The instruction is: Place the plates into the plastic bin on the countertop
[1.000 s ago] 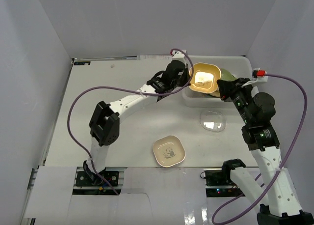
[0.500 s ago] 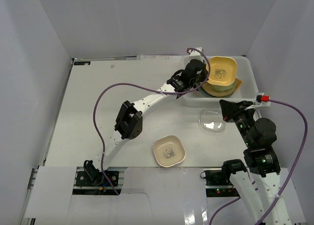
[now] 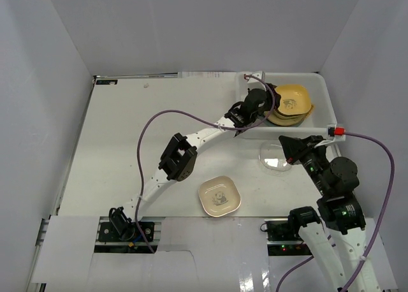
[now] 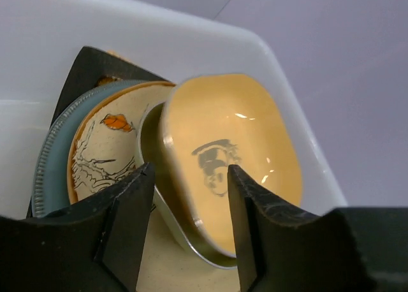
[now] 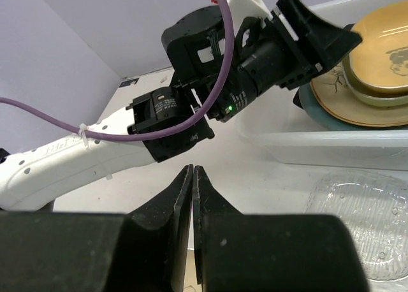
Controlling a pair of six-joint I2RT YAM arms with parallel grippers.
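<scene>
The white plastic bin [image 3: 319, 88] stands at the countertop's [image 3: 127, 145] far right and holds a stack of plates. On top lies a yellow square plate [image 3: 293, 101], tilted [image 4: 236, 158] over a tan patterned plate [image 4: 102, 152] and a teal round one [image 4: 48, 171]. My left gripper [image 3: 264, 110] reaches into the bin. It is open [image 4: 190, 203], with the yellow plate's near rim between its spread fingers and gaps on both sides. My right gripper [image 3: 287, 145] is shut and empty [image 5: 192, 171], high above a clear glass plate [image 3: 275, 159].
A cream square plate with a panda print [image 3: 219, 197] lies on the countertop near the front centre. The left arm's forearm and purple cable [image 3: 191, 116] stretch across the middle. White walls close in the back and both sides.
The left gripper carried the yellow plate over the bin, lowered it onto the stack and opened. The right arm drew back from the bin toward the glass plate, still shut.
</scene>
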